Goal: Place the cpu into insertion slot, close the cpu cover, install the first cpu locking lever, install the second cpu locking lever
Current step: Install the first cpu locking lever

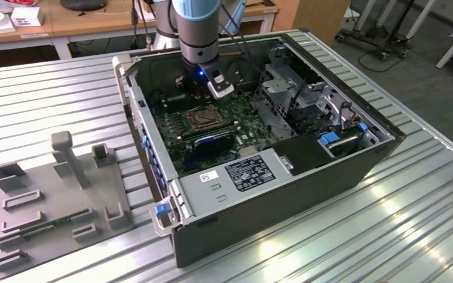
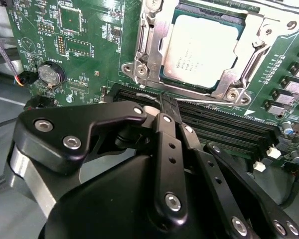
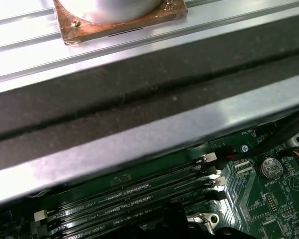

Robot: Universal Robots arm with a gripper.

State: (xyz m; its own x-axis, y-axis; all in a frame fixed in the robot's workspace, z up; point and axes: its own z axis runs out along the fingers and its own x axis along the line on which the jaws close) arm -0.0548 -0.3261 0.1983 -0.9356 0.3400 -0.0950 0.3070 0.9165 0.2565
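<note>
the cpu (image 2: 199, 47) already lies in the insertion slot (image 2: 154, 74), and the cpu cover (image 2: 251, 37) looks to be down around its edge, so the work seems to be at the locking levers. the gripper (image 2: 165, 105) hovers over the memory slots (image 2: 224, 127) just beside the socket, fingers (image 2: 167, 114) pressed together on nothing. a lever wants a steady sideways push, kept low, until it hooks under its tab. the computer case (image 1: 368, 159) lies open on the ribbed surface (image 1: 415, 218), holding the green motherboard (image 1: 175, 127); a grey fixture tray (image 1: 53, 200) sits close beside it.
</note>
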